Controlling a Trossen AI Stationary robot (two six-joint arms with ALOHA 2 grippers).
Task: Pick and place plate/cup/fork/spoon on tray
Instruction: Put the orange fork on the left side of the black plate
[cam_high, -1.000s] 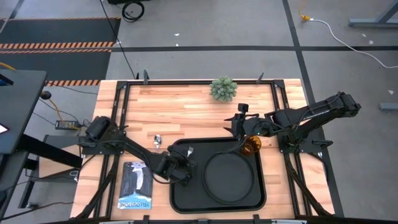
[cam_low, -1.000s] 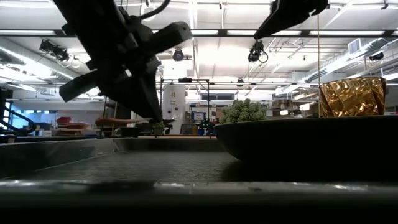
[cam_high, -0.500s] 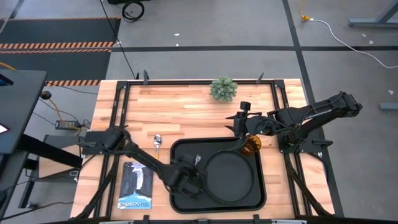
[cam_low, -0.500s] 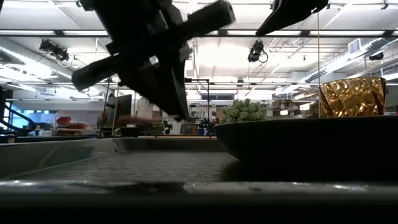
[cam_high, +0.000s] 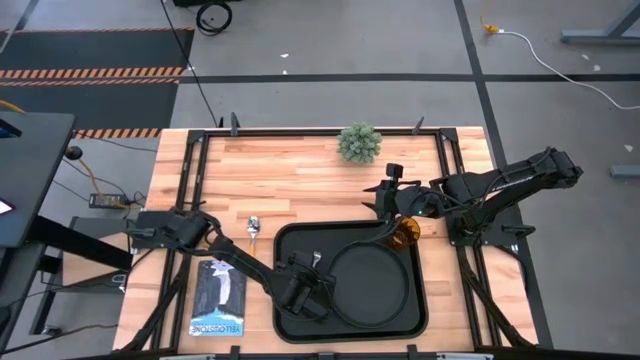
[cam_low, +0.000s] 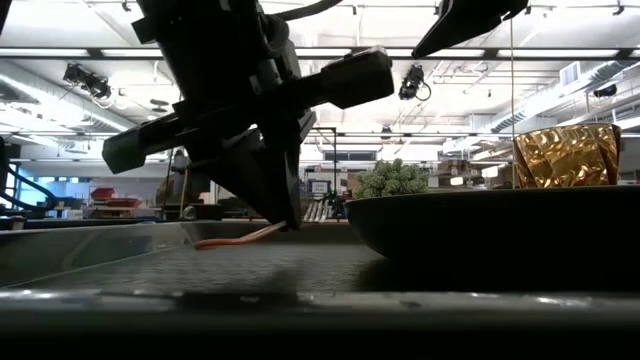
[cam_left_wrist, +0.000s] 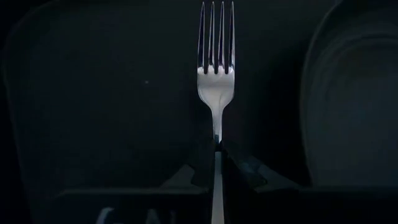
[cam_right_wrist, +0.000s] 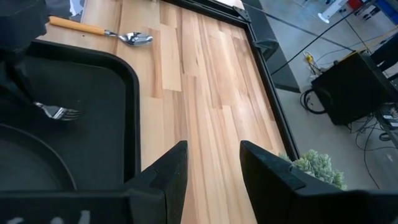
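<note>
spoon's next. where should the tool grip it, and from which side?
Grip the orange handle mid-length, coming straight down from above with the fingers across it. The spoon lies flat on the bare table, just clear of the tray corner. Its rounded bowl would likely slip.

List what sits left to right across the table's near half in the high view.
Dark booklet → orange-handled silver spoon → left gripper holding the silver-tined fork → round matte-black plate on the black rectangular tray → amber tumbler.

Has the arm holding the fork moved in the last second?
Yes. The left gripper, shut on the fork, has gone from the tray's left rim inward toward the plate, and lower.
</note>
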